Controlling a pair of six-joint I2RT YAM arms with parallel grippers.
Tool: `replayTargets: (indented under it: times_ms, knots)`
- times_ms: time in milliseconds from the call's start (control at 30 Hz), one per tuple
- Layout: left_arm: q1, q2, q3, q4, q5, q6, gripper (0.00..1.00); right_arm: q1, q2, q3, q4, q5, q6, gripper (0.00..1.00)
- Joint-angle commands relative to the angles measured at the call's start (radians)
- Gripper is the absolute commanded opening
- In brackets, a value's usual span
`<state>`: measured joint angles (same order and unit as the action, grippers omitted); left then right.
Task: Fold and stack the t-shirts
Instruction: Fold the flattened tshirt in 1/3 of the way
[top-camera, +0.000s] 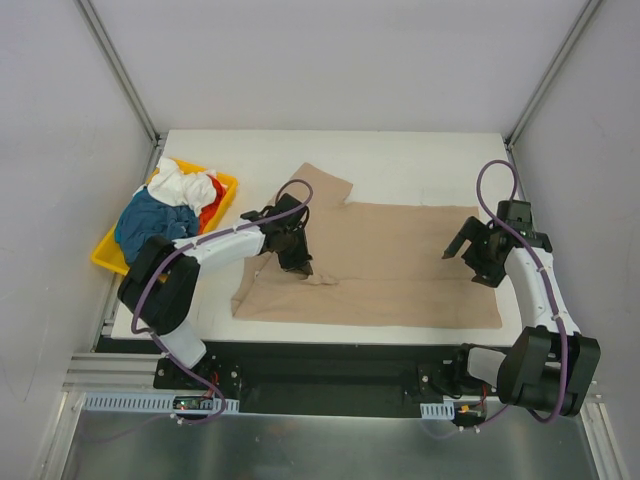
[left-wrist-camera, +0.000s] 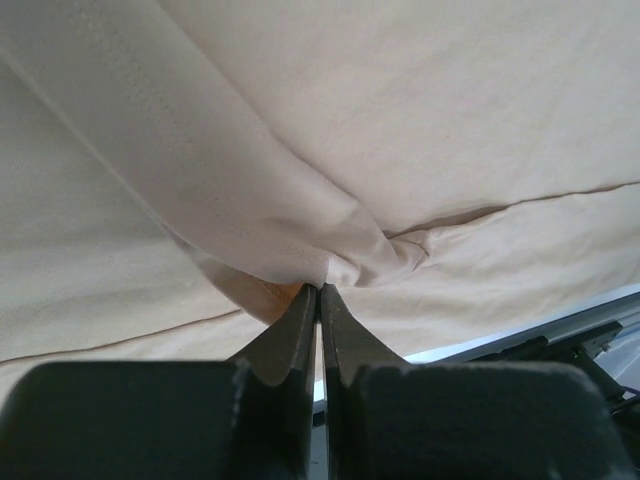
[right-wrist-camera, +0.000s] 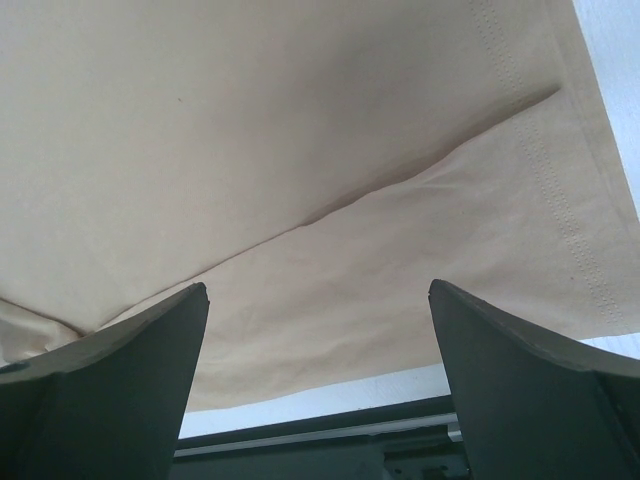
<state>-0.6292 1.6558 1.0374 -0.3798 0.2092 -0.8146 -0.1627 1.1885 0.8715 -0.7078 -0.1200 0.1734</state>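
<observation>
Cloth of the tan-beige t-shirt lies spread on the desk, a near-left ridge pinched in the left hand, probably to fold that side over. The right hand hangs spread above the right hem; other t-shirts sit heaped in the yellow tray at left.

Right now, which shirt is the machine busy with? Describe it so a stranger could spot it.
Start at the white table, midway between the two arms. The tan shirt lies spread there, a fold pinched by the left arm in its jaws. Only it is laid out; the teal shirt, white shirt and red-orange shirt sit heaped in the yellow tray.
</observation>
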Motion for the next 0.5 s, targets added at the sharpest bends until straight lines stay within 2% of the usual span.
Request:
replayTargets:
  times_ms: [0,467]
  knots:
    - [-0.010,0.024,0.062,-0.001,0.016,0.061,0.00,-0.012,-0.004,0.047,-0.001,-0.006,-0.017,0.97]
    - [-0.009,0.170,0.272,-0.071,0.059,0.215,0.00,-0.035,0.022,0.055,-0.004,-0.017,-0.023,0.97]
